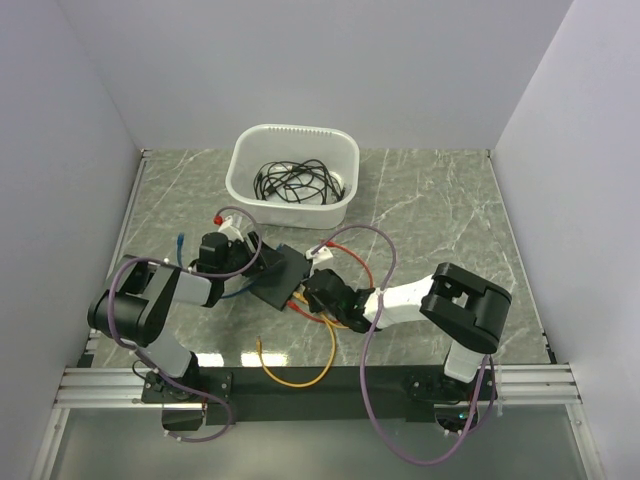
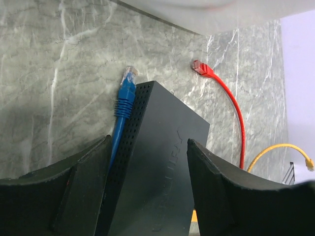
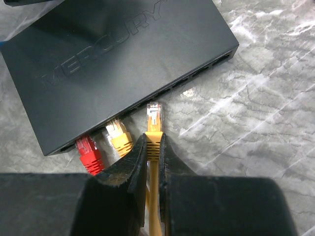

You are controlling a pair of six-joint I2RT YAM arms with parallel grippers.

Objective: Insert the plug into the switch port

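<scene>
The black switch lies flat between the arms. Its port row faces my right gripper, which is shut on a yellow plug. The plug's clear tip points at a port mouth and sits just outside it. A red plug and a second yellow plug sit at ports to its left. My left gripper is open, its fingers straddling the switch from the far end. A blue plug runs between the left finger and the switch's perforated side.
A white tub of black cables stands behind the switch. A loose red plug and its cable lie on the marble top beyond the switch. A yellow cable loops toward the near edge. Grey walls close three sides.
</scene>
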